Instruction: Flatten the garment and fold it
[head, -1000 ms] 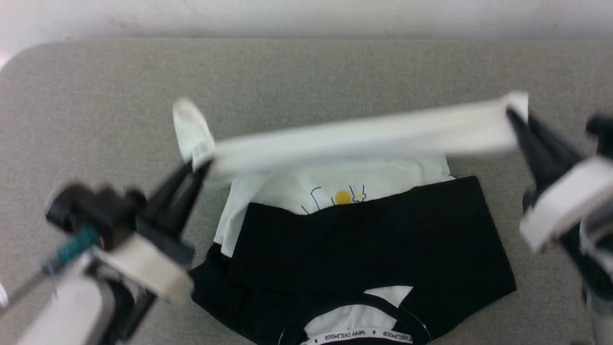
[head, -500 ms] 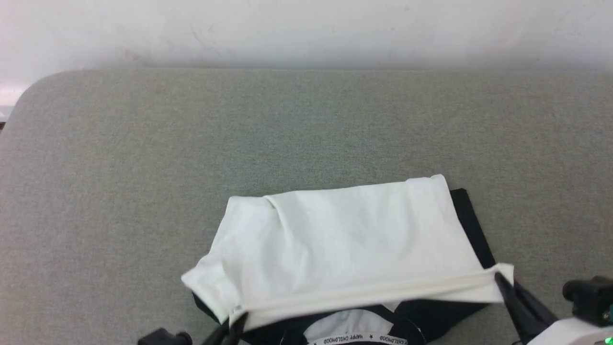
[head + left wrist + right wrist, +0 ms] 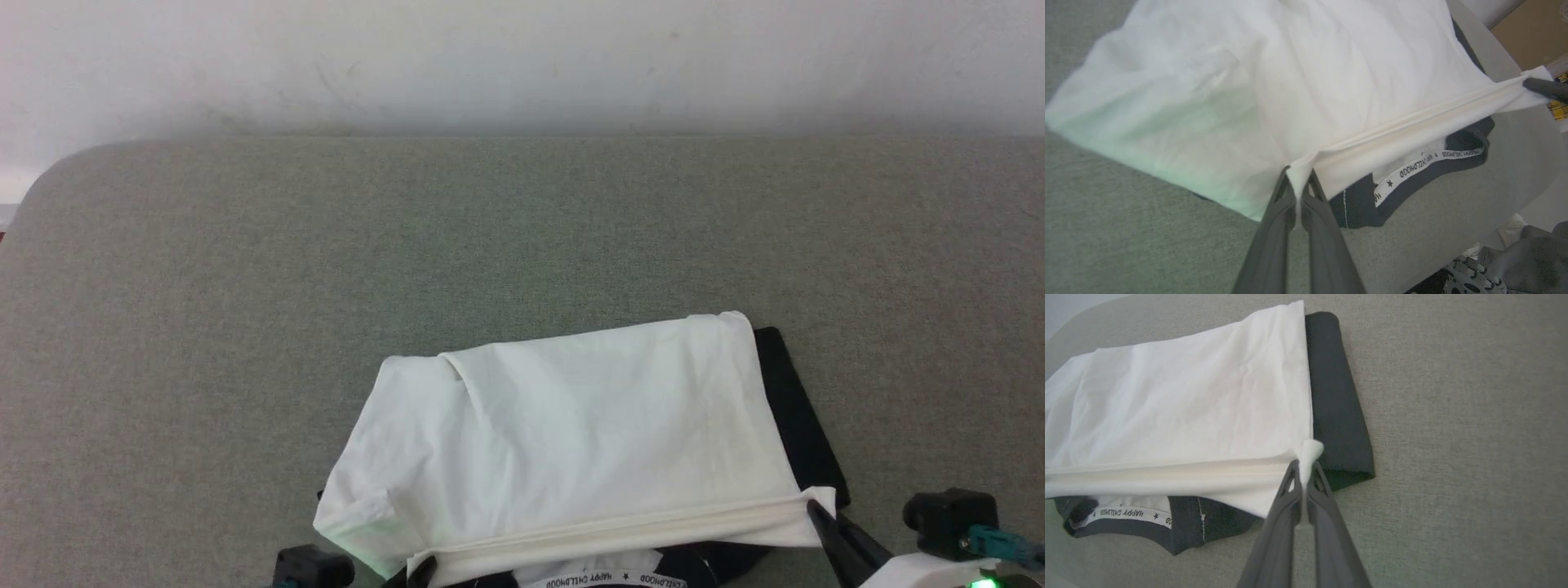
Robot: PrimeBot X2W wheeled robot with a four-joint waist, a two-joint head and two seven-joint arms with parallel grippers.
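2 claws clenched on shirt [image 3: 571,425] hem: left claw [image 3: 1298,183] at 7 o'clock corner, right claw [image 3: 1303,467] at 5. 1 s ago hem hung stretched aloft, graphic showing. Now white half lies over black, at 6 o'clock on surface [image 3: 522,229]. Fold nrly done; release prob next.

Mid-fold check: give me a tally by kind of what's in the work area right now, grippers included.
garment: 1 (white layer folded over black)
grippers: 2 (left gripper and right gripper, each shut on the white hem)
grey surface: 1
Total: 4
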